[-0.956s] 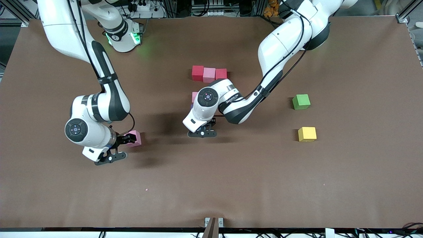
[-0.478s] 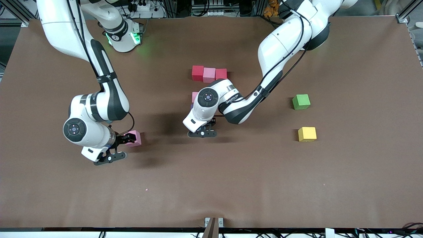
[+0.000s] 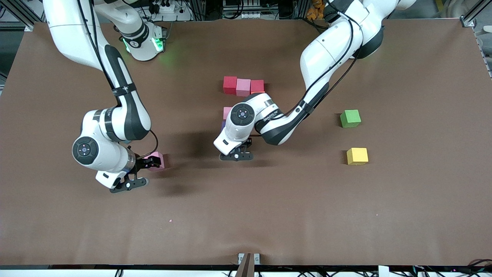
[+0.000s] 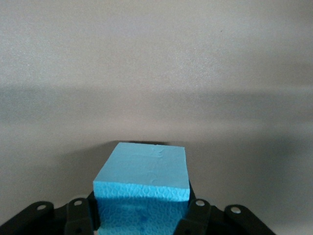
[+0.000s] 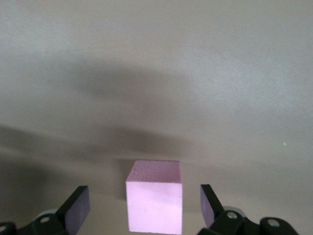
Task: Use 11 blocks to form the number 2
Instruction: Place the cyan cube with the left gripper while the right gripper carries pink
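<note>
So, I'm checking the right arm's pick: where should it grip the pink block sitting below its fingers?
On its two opposite side faces, coming straight down from above. The pink block sits flat on the table, apart from the others, squarely below the open right gripper's fingers, so they must come down before closing.

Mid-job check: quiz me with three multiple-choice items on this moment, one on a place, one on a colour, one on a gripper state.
1. Compared with the yellow block, the green cube lies:
A. nearer the front camera
B. farther from it
C. on top of it

2. The block in the left gripper is:
A. light blue
B. orange
C. purple

3. The right gripper is:
A. shut on a red block
B. shut with nothing held
C. open above a pink block

Answers:
1 B, green shows higher in the front view.
2 A, the light blue block sits between its fingers.
3 C, its fingers stand apart from the pink block.
</note>
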`<action>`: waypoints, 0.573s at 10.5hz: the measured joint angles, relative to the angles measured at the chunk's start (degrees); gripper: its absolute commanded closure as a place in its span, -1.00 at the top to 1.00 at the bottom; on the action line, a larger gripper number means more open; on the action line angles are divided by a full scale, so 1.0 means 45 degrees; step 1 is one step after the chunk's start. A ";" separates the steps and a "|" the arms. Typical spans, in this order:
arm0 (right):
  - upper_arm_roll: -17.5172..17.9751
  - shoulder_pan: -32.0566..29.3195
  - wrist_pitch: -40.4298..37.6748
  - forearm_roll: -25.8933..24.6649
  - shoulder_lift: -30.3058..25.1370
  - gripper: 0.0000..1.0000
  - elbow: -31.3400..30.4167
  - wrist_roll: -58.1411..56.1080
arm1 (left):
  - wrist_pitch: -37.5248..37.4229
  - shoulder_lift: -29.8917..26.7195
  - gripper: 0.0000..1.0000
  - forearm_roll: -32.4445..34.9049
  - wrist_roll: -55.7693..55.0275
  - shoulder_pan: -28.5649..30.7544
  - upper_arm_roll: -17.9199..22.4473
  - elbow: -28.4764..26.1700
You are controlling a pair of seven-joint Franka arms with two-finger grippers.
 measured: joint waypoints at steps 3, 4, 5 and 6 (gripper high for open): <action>-0.0026 0.0061 -0.0040 0.0020 0.0000 1.00 0.0017 0.0031 | 0.0000 0.0002 -0.29 0.0000 0.0000 -0.0024 0.0002 0.0000; -0.0033 0.0065 -0.0044 0.0026 -0.0009 1.00 0.0036 0.0031 | 0.0000 0.0005 -0.06 0.0000 0.0000 -0.0025 0.0007 0.0000; -0.0024 0.0096 -0.0076 0.0030 -0.0035 1.00 0.0047 0.0029 | 0.0000 0.0010 0.99 0.0000 0.0000 -0.0025 0.0011 -0.0006; -0.0022 0.0131 -0.0189 0.0030 -0.0078 1.00 0.0036 0.0012 | 0.0000 0.0018 1.00 0.0000 0.0000 -0.0030 0.0011 -0.0014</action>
